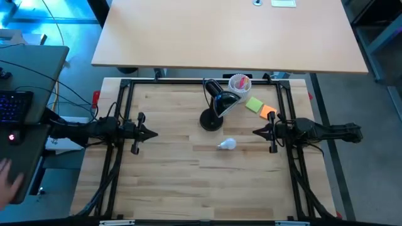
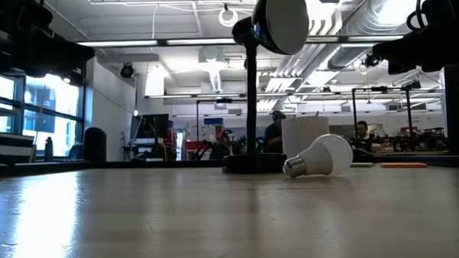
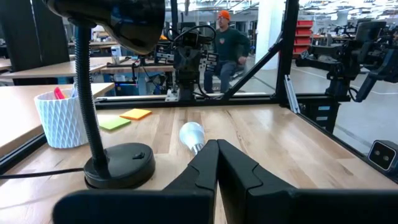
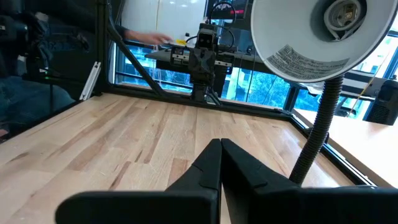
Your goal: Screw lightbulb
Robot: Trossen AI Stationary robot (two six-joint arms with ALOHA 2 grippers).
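Both our left gripper [image 1: 151, 133] and right gripper [image 1: 257, 132] sit clenched, empty, apart; the lightbulb [image 1: 227, 144] lies on the tabletop [image 1: 169, 169] near the desk lamp [image 1: 217, 107], awaiting pickup.

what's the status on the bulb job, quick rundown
Left claw shut, empty, parked left. Right claw shut, empty, parked right. Lightbulb lying on its side on the table, untouched, near the lamp base. Nothing between claws and bulb.
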